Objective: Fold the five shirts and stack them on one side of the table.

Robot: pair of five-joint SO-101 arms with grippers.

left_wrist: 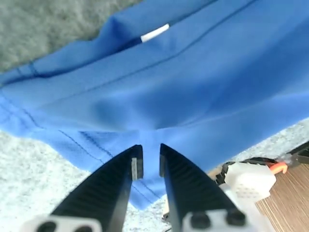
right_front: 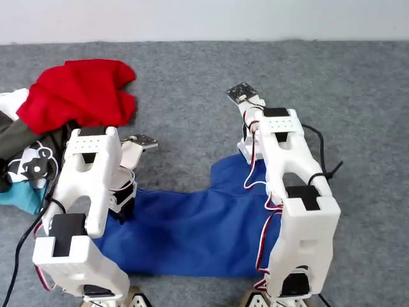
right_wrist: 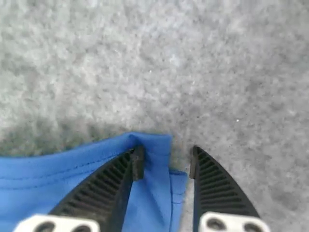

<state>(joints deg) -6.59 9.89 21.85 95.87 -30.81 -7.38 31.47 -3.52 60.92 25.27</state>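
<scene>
Grey carpet [right_front: 192, 83] under blue shirt [right_front: 192, 230], edge between fingers [left_wrist: 120, 179].

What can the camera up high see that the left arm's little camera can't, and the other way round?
High view: the red shirt, a heap of other shirts beside it, the left arm and the right arm. Left wrist view: a small white tag on the blue shirt, and the left gripper, its fingers nearly shut above it. Both: the blue shirt and the grey table.

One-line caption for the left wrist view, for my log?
Left gripper nearly shut above the blue shirt, grey mat beyond.
</scene>
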